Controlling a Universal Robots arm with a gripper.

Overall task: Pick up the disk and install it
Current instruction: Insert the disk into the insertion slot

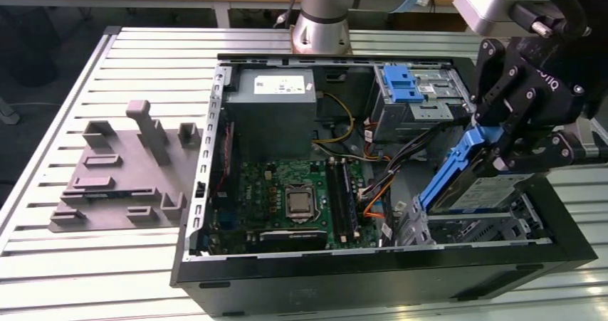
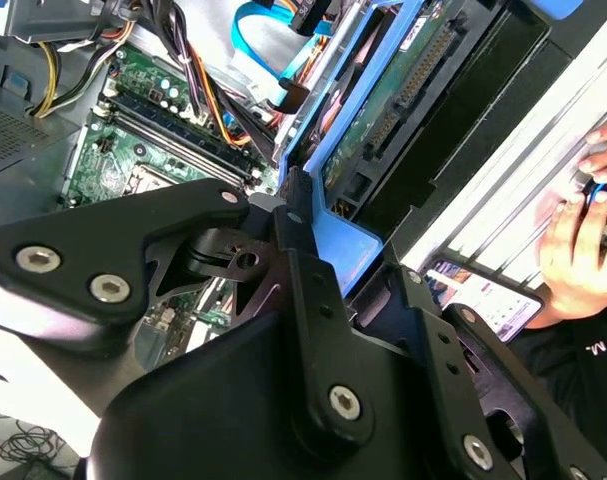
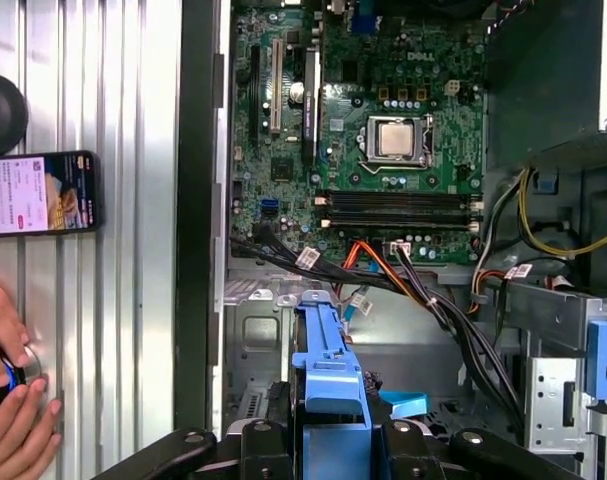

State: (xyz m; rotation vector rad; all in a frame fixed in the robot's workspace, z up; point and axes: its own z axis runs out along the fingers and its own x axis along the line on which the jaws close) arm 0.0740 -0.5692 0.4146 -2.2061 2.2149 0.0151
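Slatted metal table (image 1: 57,107) is carrying everything I am looking at. Over on the exterior view's left, a grey moulded fixture (image 1: 124,171) is lying flat on the slats, well apart from the arm's work. Beside it an open computer case (image 1: 380,260) is lying on its side with its green motherboard (image 1: 295,193) facing up. A grey power supply box (image 1: 275,107) is sitting toward the case's far wall. A grey drive cage (image 1: 413,97) with a blue latch is sitting further toward the exterior view's right. Behind the case the robot arm's base (image 1: 321,22) is standing on the table.

Toward the exterior view's right, the gripper (image 1: 496,150) is hanging over the case's near corner and clamping the disk (image 1: 480,193) by its blue carrier frame. The disk is hanging below the gripper, steeply tilted, with its labelled face showing and its lower end dipping toward the bay in that corner. I cannot tell whether it is touching the metal there.

In the second wrist view the gripper (image 2: 293,215) is pinching the frame's end while the disk (image 2: 383,110) is stretching away over the case. In the first wrist view the disk (image 3: 328,370) is jutting out from the gripper (image 3: 328,445).

Outside the case wall, a phone (image 3: 38,195) is lying on the slats, and a person's hand (image 3: 13,420) is resting near it.
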